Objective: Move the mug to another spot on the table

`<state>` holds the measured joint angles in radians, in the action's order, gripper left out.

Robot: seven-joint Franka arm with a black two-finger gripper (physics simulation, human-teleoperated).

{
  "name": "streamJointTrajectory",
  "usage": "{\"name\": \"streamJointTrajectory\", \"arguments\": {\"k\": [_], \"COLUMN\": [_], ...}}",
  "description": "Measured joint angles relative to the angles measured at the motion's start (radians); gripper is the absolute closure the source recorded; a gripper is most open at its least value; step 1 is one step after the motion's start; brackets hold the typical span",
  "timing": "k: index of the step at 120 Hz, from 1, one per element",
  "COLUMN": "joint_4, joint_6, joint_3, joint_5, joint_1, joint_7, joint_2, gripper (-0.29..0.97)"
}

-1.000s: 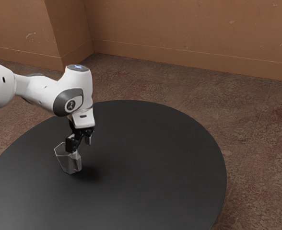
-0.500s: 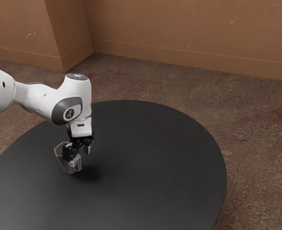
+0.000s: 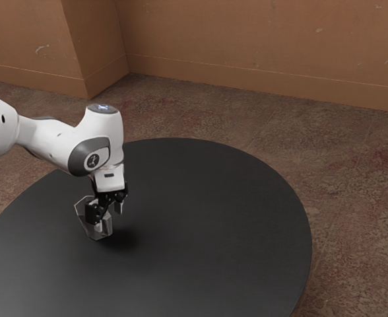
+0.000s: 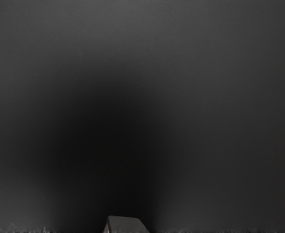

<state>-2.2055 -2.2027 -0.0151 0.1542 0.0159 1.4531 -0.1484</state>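
Exterior view: the clear mug (image 3: pixel 99 229) stands upright on the round black bench (image 3: pixel 214 218), left of the frame's centre. The white arm's jaws are down at the mug's rim; whether they grip it I cannot tell.

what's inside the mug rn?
The gripper is down at the rim of the clear mug, on the side toward the exterior view's right. Through its wall I see the gripper's pale grey fingertip and the black table beneath. The gripper covers that part of the rim, so contact there is hidden.
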Motion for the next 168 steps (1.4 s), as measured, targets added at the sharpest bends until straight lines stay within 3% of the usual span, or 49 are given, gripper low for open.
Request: {"name": "streamJointTrajectory", "arguments": {"k": [168], "joint_4": [-0.002], "joint_6": [-0.079], "joint_3": [-0.015], "joint_5": [0.006], "joint_1": [0.023], "joint_7": [0.004], "joint_2": [-0.062], "gripper": [0.07]}}
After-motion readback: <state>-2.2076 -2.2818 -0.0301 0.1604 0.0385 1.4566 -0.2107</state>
